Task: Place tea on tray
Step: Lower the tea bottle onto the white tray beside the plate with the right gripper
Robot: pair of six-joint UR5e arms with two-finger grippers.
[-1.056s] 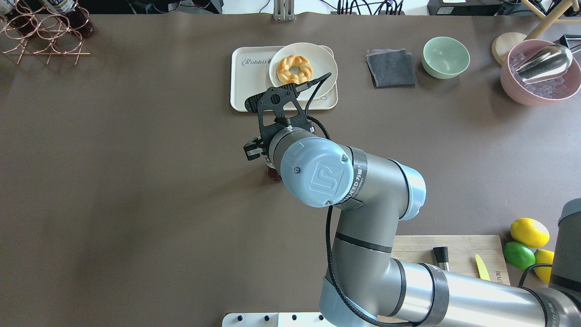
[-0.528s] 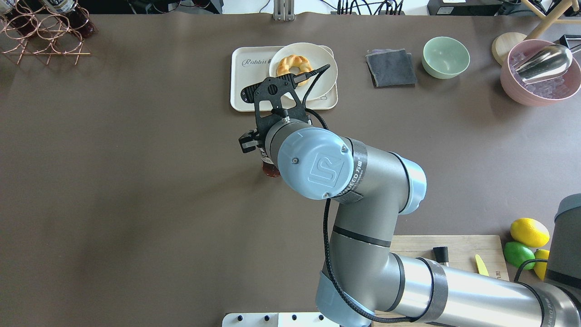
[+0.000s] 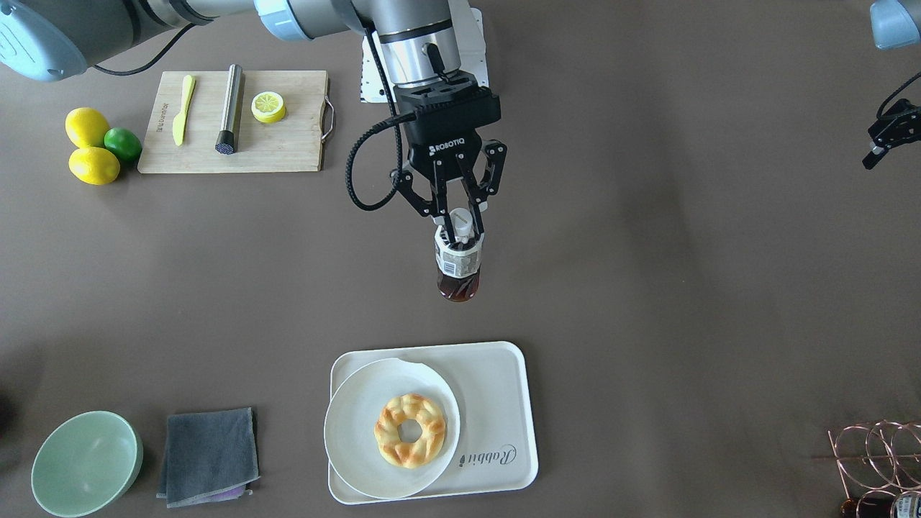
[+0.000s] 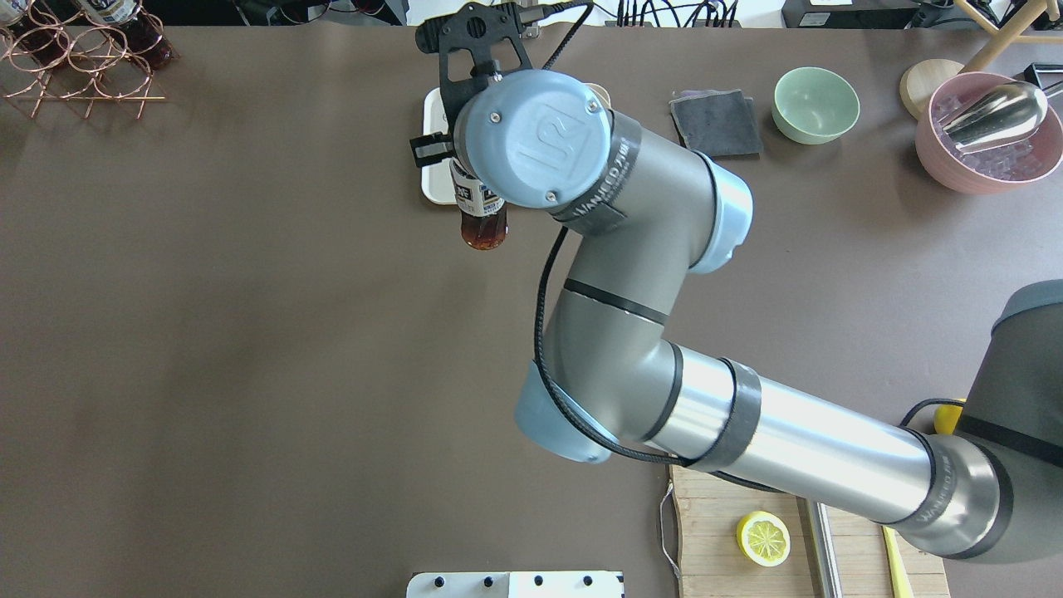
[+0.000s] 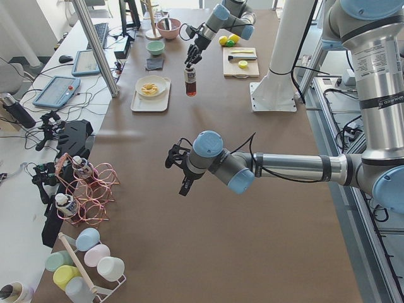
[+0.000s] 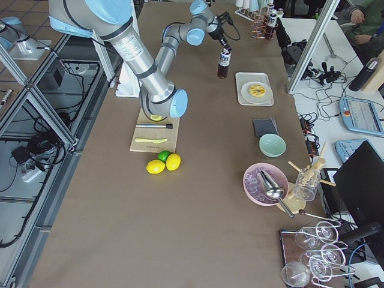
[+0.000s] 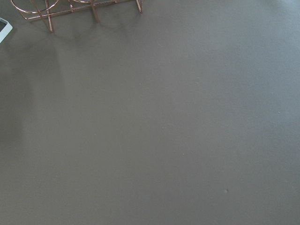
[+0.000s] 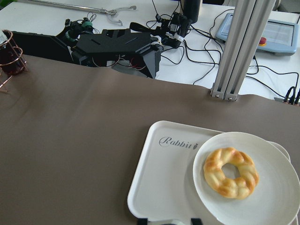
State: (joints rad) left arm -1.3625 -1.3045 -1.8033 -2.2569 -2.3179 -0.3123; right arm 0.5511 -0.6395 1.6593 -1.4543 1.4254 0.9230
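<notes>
Exterior front-facing: the right claw is pinching the tea bottle by its neck. The grasp is looking done, but the tray by the desk's far edge is waiting.

Tea upright, white cap up, held aloft, just short of tray long rim. Tray cream, lying flat.

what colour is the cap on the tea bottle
White. The cap of the tea bottle shows best in the exterior front-facing view.
</notes>
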